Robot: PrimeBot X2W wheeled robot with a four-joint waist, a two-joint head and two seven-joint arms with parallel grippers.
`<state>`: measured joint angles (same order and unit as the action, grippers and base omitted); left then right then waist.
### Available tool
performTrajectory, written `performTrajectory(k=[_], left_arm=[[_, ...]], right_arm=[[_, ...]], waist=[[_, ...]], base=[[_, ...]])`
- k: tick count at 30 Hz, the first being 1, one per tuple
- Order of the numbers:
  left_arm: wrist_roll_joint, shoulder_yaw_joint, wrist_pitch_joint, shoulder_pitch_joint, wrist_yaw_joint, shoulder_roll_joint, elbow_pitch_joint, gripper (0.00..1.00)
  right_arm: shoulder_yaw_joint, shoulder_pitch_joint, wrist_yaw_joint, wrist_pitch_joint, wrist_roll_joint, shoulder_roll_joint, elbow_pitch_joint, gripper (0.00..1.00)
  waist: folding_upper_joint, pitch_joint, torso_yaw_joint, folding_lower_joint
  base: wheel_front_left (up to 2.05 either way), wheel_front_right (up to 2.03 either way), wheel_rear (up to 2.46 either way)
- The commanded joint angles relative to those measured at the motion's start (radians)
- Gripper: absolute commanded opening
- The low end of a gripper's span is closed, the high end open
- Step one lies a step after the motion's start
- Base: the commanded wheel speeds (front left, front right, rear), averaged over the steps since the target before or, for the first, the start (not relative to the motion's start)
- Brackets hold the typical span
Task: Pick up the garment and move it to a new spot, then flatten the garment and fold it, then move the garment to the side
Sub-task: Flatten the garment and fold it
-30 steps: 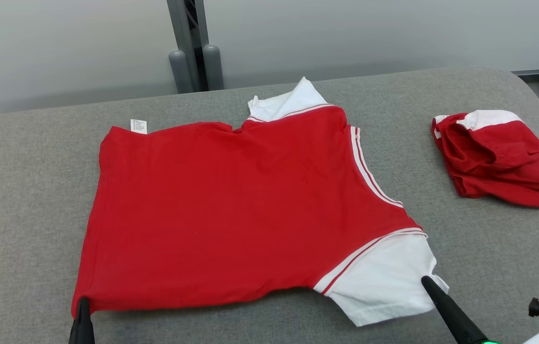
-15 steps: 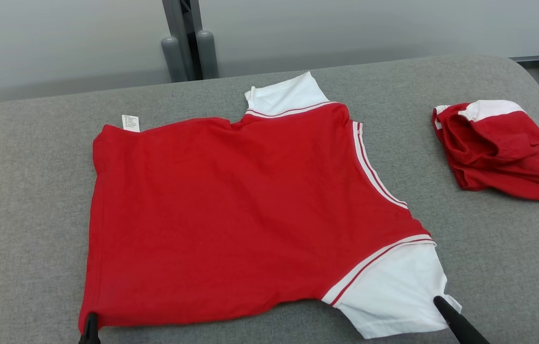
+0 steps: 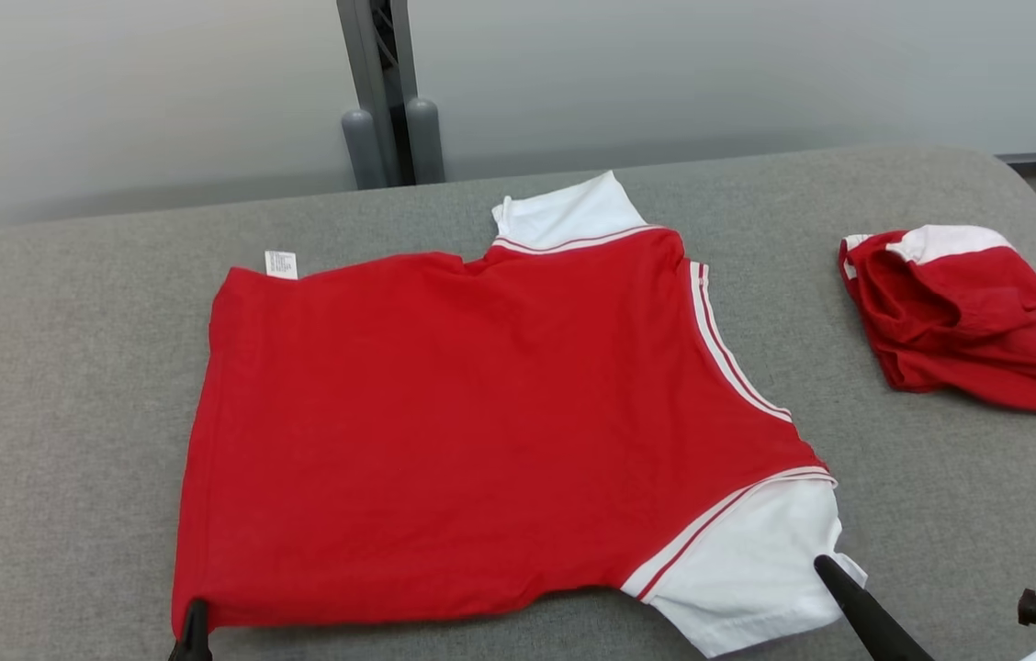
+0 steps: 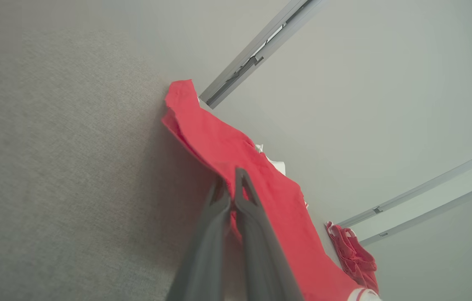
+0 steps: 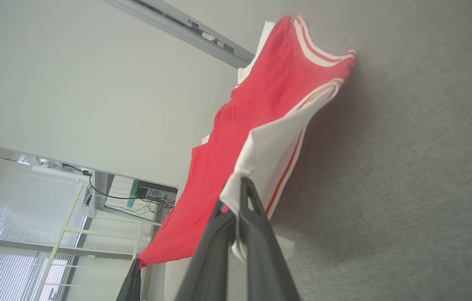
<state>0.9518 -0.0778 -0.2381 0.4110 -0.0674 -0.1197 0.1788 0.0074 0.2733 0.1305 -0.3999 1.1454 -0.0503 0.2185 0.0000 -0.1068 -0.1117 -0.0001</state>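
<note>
The red garment (image 3: pixel 481 431) lies spread mid-frame on the grey bench (image 3: pixel 50 386). The left pincer (image 3: pixel 196 613) is clamped on its lower-left corner, the right pincer (image 3: pixel 826 569) on its white sleeve (image 3: pixel 748 574), lower right.

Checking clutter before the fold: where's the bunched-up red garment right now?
Head view, right side: the bunched-up garment lies on the grey table near its right edge, apart from the spread shirt and farther away than the right gripper.

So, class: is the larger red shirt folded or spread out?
Spread out: the red shirt lies open on the grey table, both white sleeves showing.
</note>
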Motion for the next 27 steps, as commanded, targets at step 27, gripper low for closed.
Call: performTrajectory(k=[27], left_arm=[[0.017, -0.012, 0.037, 0.047, 0.024, -0.016, -0.020, 0.00]], right_arm=[[-0.020, -0.008, 0.000, 0.017, -0.003, -0.003, -0.114, 0.00]], waist=[[0.0000, 0.082, -0.006, 0.0001]], base=[[0.00, 0.00, 0.00]])
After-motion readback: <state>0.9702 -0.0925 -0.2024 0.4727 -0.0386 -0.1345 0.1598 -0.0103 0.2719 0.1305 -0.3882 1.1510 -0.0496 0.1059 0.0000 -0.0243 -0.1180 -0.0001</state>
